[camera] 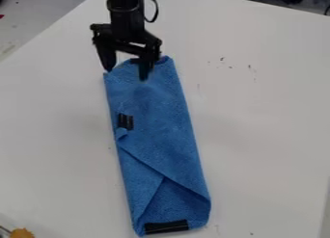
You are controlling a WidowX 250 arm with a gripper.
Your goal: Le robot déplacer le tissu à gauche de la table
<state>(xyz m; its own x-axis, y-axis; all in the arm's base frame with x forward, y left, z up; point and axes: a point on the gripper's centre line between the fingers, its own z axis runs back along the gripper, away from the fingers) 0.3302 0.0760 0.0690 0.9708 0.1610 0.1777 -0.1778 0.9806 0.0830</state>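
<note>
Black arm [126, 19], thin curved cable [157, 9]

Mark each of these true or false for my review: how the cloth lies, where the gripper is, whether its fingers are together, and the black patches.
1. The blue cloth lies folded into a long, narrow shape on the white table. True.
2. The gripper is at the end of the cloth nearest the camera. False: it is at the far end.
3. The gripper's fingers are pressed together. False: they stand apart.
4. Two black patches show on the cloth, one near its left edge and one at its near end. True.
5. The cloth hangs off the table's edge. False: the part in view lies on the tabletop.
</note>
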